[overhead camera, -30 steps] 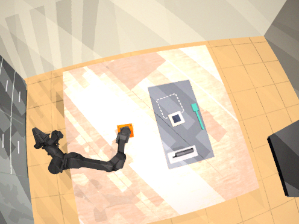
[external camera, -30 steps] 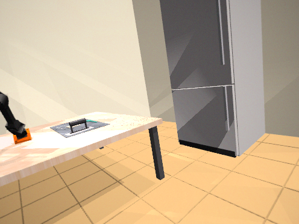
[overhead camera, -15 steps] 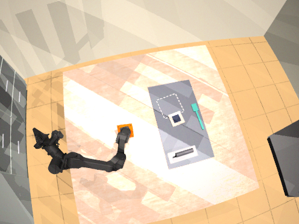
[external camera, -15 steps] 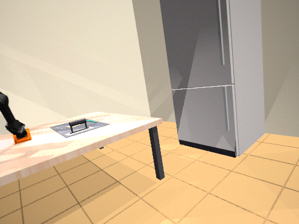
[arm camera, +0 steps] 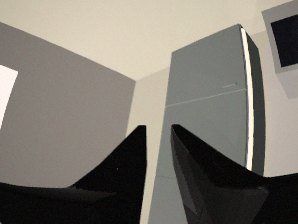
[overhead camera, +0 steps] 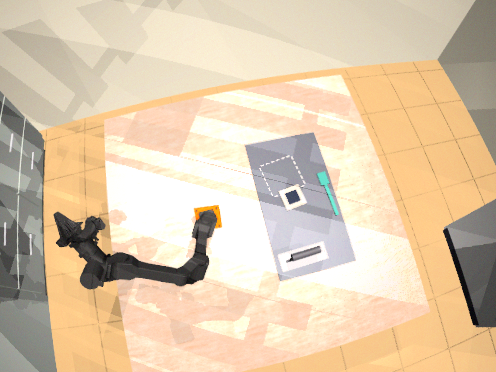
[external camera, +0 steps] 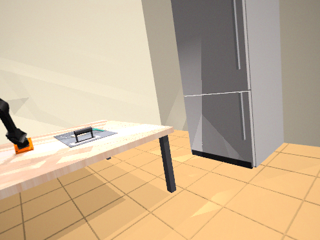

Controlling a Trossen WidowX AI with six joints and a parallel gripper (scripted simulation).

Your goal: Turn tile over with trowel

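Note:
My gripper is at the far left in the top view, well away from the mat. Its fingers are nearly shut, with a narrow gap and nothing between them. The tile, white with a dark square facing up, lies at the lower edge of the dashed outline, mostly outside it. A teal tool with a flat blade and thin handle lies at the mat's right edge. A pale flat plate with a raised dark handle stands at the mat's near end.
The arm's orange base is on the table, left of the mat. The arm bends down and left past the table's left edge. A tall grey fridge stands beyond the table.

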